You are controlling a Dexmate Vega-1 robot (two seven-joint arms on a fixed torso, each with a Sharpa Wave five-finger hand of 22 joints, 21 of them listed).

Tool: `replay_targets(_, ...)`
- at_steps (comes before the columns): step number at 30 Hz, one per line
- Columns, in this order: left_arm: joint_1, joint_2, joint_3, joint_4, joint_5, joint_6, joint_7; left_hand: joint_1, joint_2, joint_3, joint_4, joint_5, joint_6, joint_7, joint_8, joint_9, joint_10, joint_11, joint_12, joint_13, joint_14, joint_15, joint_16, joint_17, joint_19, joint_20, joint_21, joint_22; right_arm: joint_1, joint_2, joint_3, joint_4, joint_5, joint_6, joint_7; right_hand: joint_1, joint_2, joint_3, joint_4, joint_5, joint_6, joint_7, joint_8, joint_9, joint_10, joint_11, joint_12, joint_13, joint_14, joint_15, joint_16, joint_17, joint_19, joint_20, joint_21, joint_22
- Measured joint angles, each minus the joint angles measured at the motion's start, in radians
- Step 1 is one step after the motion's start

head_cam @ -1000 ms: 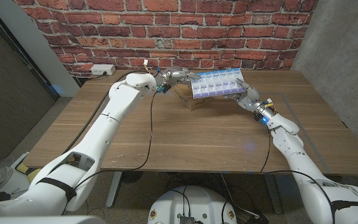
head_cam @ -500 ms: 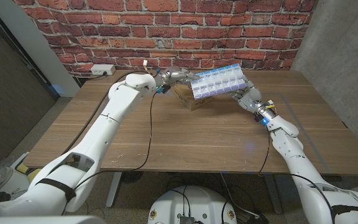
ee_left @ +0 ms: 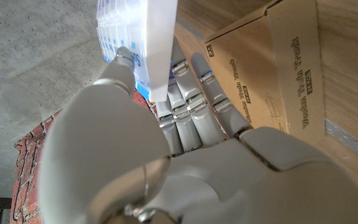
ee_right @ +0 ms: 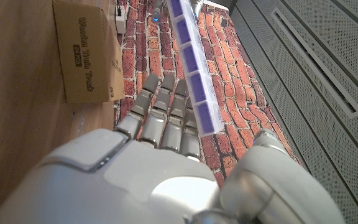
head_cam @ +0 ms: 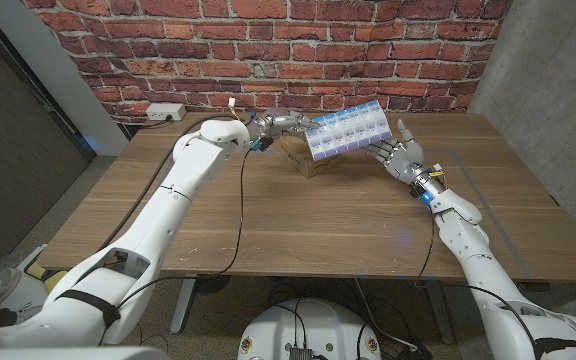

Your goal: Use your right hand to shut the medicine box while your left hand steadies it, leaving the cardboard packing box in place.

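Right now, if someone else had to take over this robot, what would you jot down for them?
Left hand: grips the medicine box at its left end, holding it tilted above the cardboard packing box.
Right hand: open, fingers spread, just off the box's right end; contact cannot be told.
Done: the box is steadied and the cardboard box sits on the table.
Left: whether the lid is fully shut cannot be told; check, and press with the right hand if needed.

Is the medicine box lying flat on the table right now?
No. The medicine box is tilted, raised above the cardboard packing box, gripped by the left hand.
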Motion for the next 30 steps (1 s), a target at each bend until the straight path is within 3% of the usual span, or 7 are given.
replay_targets(8, 0.015, 0.006, -0.009, -0.014, -0.013, -0.002, 0.002, 0.0, 0.0, 0.0, 0.0, 0.0, 0.0, 0.0, 0.0, 0.003, 0.0, 0.0, 0.0, 0.005, 0.0, 0.0, 0.001, -0.001, 0.0, 0.0, 0.004, 0.0, -0.017, 0.003, 0.002, -0.028, 0.004, -0.016, -0.02, -0.018, -0.008, -0.018, -0.004, 0.008, -0.123, -0.009, 0.0, -0.005, -0.162, 0.023, -0.011, -0.026, -0.19, 0.048, -0.007, -0.018, -0.086, 0.014, -0.055, -0.005)
replay_targets(12, 0.03, 0.012, -0.019, -0.026, -0.027, -0.011, 0.004, 0.0, 0.0, 0.0, 0.0, -0.001, 0.0, 0.0, 0.0, 0.0, 0.0, 0.0, 0.0, 0.002, 0.0, 0.0, 0.001, -0.002, -0.004, -0.004, 0.004, 0.0, -0.03, 0.005, 0.003, -0.052, 0.005, -0.026, -0.04, -0.022, -0.004, -0.028, -0.006, 0.015, -0.187, -0.013, 0.0, -0.005, -0.233, 0.056, -0.011, -0.037, -0.279, 0.062, -0.007, -0.027, -0.128, 0.017, -0.085, -0.005)
replay_targets(18, 0.06, 0.025, -0.04, -0.051, -0.047, -0.022, 0.009, 0.0, 0.0, 0.0, 0.0, -0.002, 0.0, 0.0, -0.005, 0.0, 0.0, 0.0, 0.0, 0.002, 0.0, 0.0, 0.001, -0.003, -0.004, -0.004, 0.007, 0.0, -0.052, 0.008, 0.004, -0.09, 0.0, -0.038, -0.088, -0.022, -0.004, -0.039, -0.017, 0.015, -0.24, -0.02, 0.0, -0.005, -0.333, 0.057, -0.011, -0.051, -0.402, 0.071, -0.012, -0.037, -0.189, 0.015, -0.128, -0.008)
replay_targets(28, 0.094, 0.044, -0.067, -0.077, -0.089, -0.04, 0.03, 0.0, 0.0, 0.0, 0.0, -0.002, 0.0, 0.0, -0.008, 0.003, 0.0, 0.0, 0.0, 0.005, 0.0, 0.0, 0.001, -0.004, -0.007, 0.0, 0.011, 0.0, -0.096, 0.017, 0.006, -0.17, -0.018, -0.04, -0.149, -0.022, -0.004, -0.047, -0.025, 0.015, -0.271, -0.029, 0.004, -0.01, -0.387, 0.039, -0.011, -0.065, -0.517, 0.026, -0.012, -0.051, -0.244, 0.007, -0.17, -0.009)
replay_targets(30, 0.125, 0.058, -0.089, -0.094, -0.097, -0.045, 0.036, 0.0, 0.0, 0.0, 0.0, -0.003, 0.0, 0.0, -0.008, 0.003, 0.0, 0.0, 0.0, 0.005, 0.0, 0.0, 0.0, -0.004, -0.007, 0.0, 0.011, 0.0, -0.103, 0.019, 0.007, -0.185, -0.035, -0.038, -0.205, -0.022, -0.004, -0.05, -0.028, 0.015, -0.274, -0.032, 0.004, -0.01, -0.39, 0.036, -0.01, -0.065, -0.529, 0.02, -0.012, -0.051, -0.251, 0.001, -0.175, -0.009)
